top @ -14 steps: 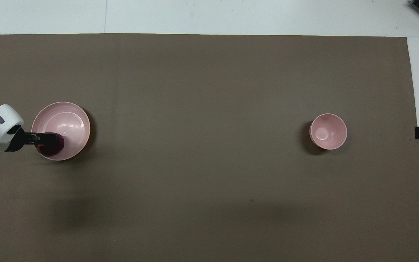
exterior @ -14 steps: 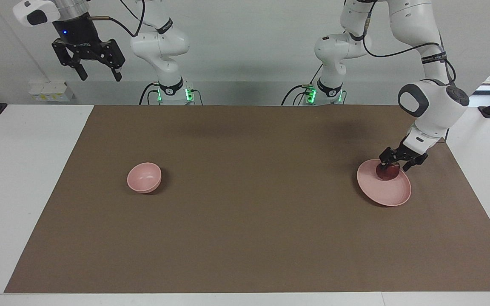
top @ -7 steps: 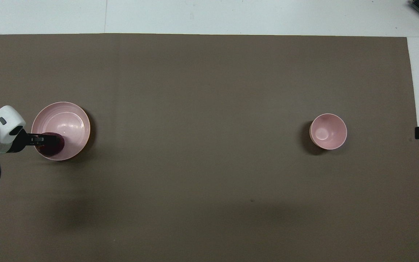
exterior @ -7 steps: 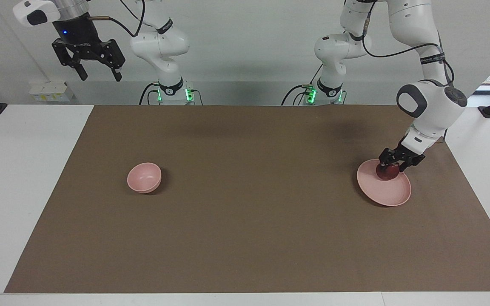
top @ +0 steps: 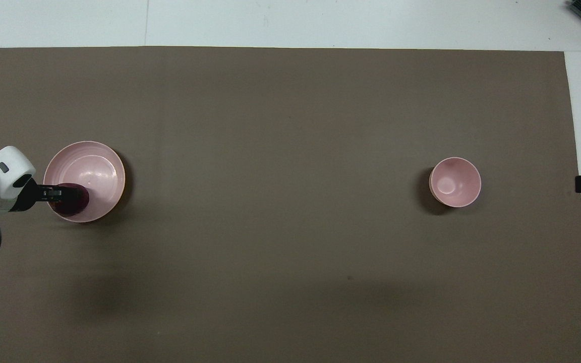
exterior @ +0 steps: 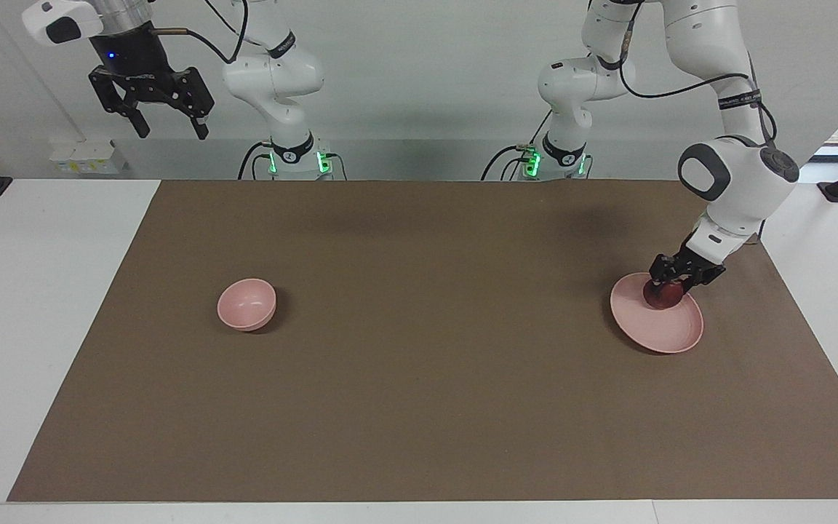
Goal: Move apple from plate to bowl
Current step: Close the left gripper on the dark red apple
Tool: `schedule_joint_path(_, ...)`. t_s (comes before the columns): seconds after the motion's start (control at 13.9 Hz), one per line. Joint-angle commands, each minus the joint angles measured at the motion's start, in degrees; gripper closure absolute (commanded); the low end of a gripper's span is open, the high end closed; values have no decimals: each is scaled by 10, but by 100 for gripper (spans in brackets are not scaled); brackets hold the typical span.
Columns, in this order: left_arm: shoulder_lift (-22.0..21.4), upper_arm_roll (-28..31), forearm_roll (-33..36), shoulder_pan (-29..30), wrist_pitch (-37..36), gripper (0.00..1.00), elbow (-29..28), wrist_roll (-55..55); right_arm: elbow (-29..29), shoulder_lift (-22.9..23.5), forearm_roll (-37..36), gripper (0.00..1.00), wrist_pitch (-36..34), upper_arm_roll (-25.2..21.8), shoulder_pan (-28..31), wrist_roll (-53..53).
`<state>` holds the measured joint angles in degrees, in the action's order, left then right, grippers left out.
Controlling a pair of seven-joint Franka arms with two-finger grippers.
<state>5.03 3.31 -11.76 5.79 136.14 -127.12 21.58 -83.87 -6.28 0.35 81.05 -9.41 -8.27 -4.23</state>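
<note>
The dark red apple [exterior: 665,294] lies on the pale pink plate [exterior: 663,329], on the part nearer the robots, at the left arm's end of the mat. My left gripper [exterior: 671,284] is down on the apple with its fingers closed against its sides. In the overhead view the apple [top: 75,204] sits at the plate's [top: 94,164] edge under the left gripper [top: 62,194]. The small pink bowl [exterior: 246,304] stands empty toward the right arm's end, also seen in the overhead view [top: 455,182]. My right gripper [exterior: 169,131] waits open, high above the table's edge.
A brown mat [exterior: 419,407] covers most of the white table. A wide stretch of bare mat lies between the plate and the bowl.
The left gripper's fingers have drawn in around the apple and the wrist has shifted slightly. The apple, plate, bowl and right arm have stayed in place.
</note>
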Motion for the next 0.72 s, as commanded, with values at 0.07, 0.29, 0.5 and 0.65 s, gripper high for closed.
schedule_joint_path(0.07, -2, -2, -11, -1, 4, 100, -6, 8, -10, -11, -4, 0, -5, 3, 5, 14)
schedule_joint_path(0.29, -2, -2, -10, -1, -3, 100, -2, 8, -10, -11, -4, 0, -5, 3, 5, 14)
schedule_joint_path(0.5, -2, -2, -10, 0, -3, 100, -2, 12, -10, -11, -4, 0, -5, 3, 5, 14)
schedule_joint_path(0.65, -3, -2, -10, 1, -45, 100, 21, 15, -10, -11, -4, 0, -5, 3, 5, 14)
